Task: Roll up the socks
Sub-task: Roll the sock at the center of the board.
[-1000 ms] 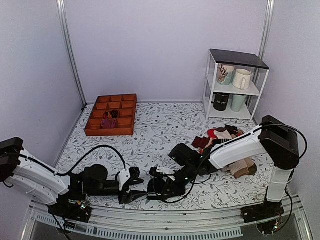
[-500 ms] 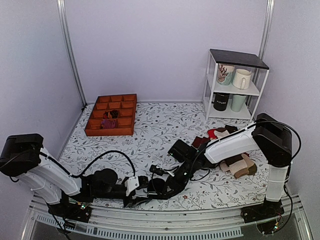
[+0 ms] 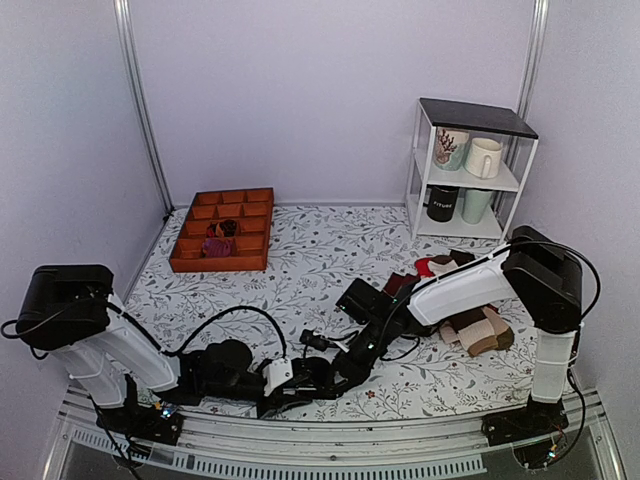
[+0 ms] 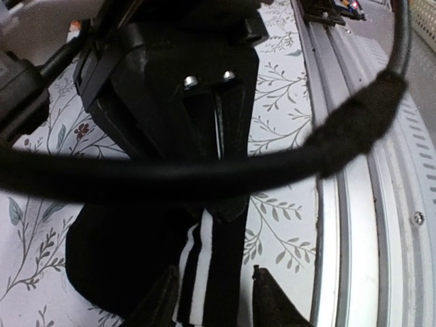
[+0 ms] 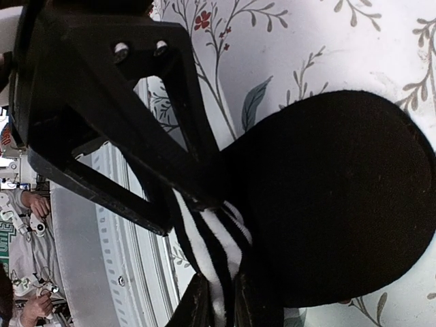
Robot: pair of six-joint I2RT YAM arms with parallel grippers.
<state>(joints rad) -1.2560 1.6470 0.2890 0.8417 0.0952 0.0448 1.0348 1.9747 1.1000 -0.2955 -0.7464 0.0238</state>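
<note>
The socks (image 4: 116, 266) are lying flat at the near edge of the table (image 3: 300, 250), a little left of its middle, just beside the silver rail (image 4: 381, 204) that is running along that edge. From above they are showing only as a dark patch, so that view is giving the layout and little else.

The left wrist camera is showing what the overhead one cannot. The left gripper (image 4: 214, 303) is standing partly open, its two fingertips (image 4: 271, 300) sitting either side of the striped end. Bare table is showing between the rail-side fingertip and the fabric. Two white stripes are countable there. One black cable (image 4: 354, 133) is crossing that view in front of the other arm's fingers.

The right wrist camera is adding the rounded black body of the socks spreading over the table's floral print. There the right gripper (image 5: 221, 306) is pinching the striped end between narrow fingers. Whether one sock or two are lying stacked, neither wrist view is telling.

Only the overhead view is taking in the rest:
- One orange tray (image 3: 220, 267) is sitting toward the far left corner, with dark red items (image 3: 218, 243) in its middle compartments.
- One white shelf (image 3: 475, 118) is standing in the far right corner, carrying four mugs (image 3: 483, 157), two on each level.
- One heap of mixed fabric pieces (image 3: 470, 325) is lying by the right edge
</note>
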